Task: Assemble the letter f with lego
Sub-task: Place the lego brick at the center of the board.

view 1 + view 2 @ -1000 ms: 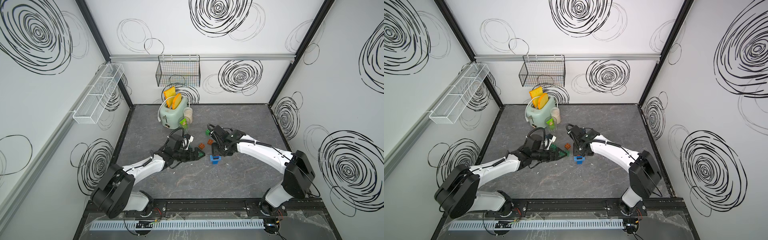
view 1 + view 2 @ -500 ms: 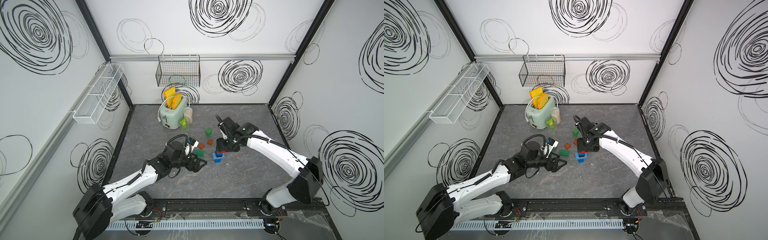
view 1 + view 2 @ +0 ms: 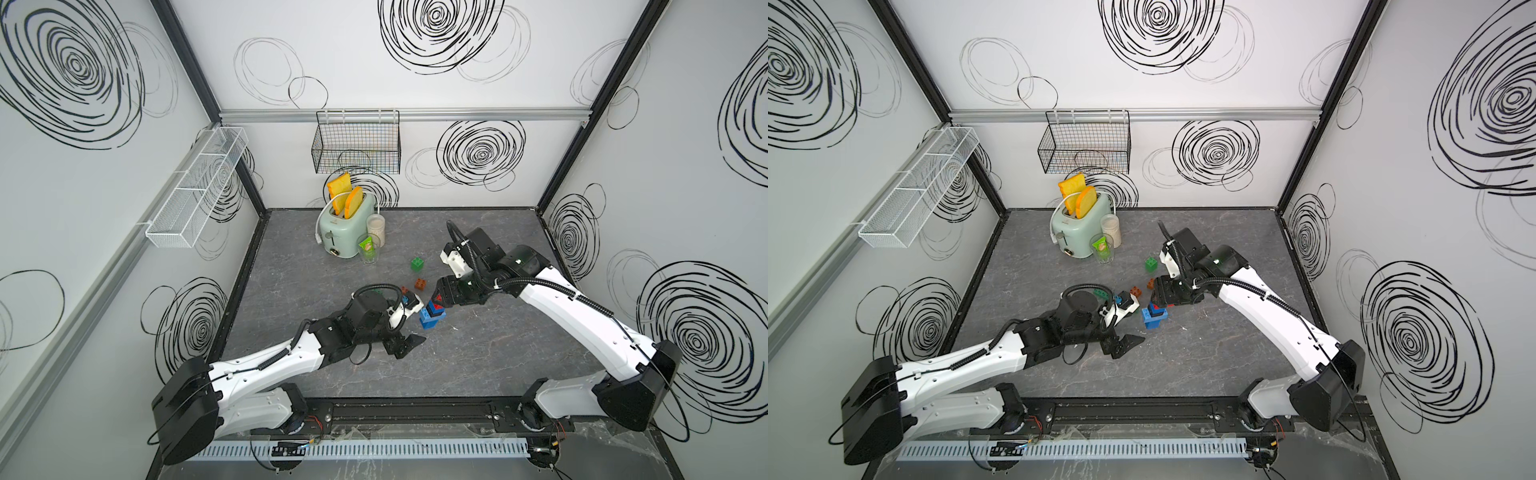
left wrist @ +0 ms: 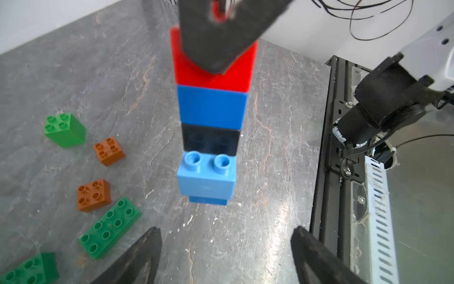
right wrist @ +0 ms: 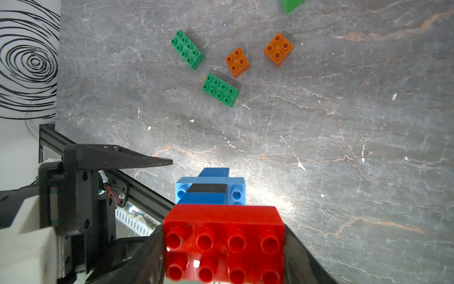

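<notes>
Spreading across the lower half of both top views, the grey marbled bench point(image 3: 478, 365) carries almost everything. At its far edge, above centre frame, stands a pale green toaster point(image 3: 343, 230) with two slices poking up. The right gripper point(image 3: 438, 297) reaches in from the right of the frame, its fingers point(image 5: 298, 248) closed on the two short ends of the red brick point(image 5: 222, 221). The left gripper point(image 4: 226, 232) comes from the lower left, its fingers spread wide with nothing between them, facing the tower and apart from it. The lego stack point(image 3: 431, 316) hangs from the right gripper just right of centre, foot clear of the bench: dark blue at the base, then a light blue oblong, black, blue, and the red brick on top. Up and left of it lie loose green oblong bricks point(image 5: 220, 89) and orange-brown square bricks point(image 5: 237, 61); a green square brick point(image 3: 417, 263) sits nearer the toaster.
</notes>
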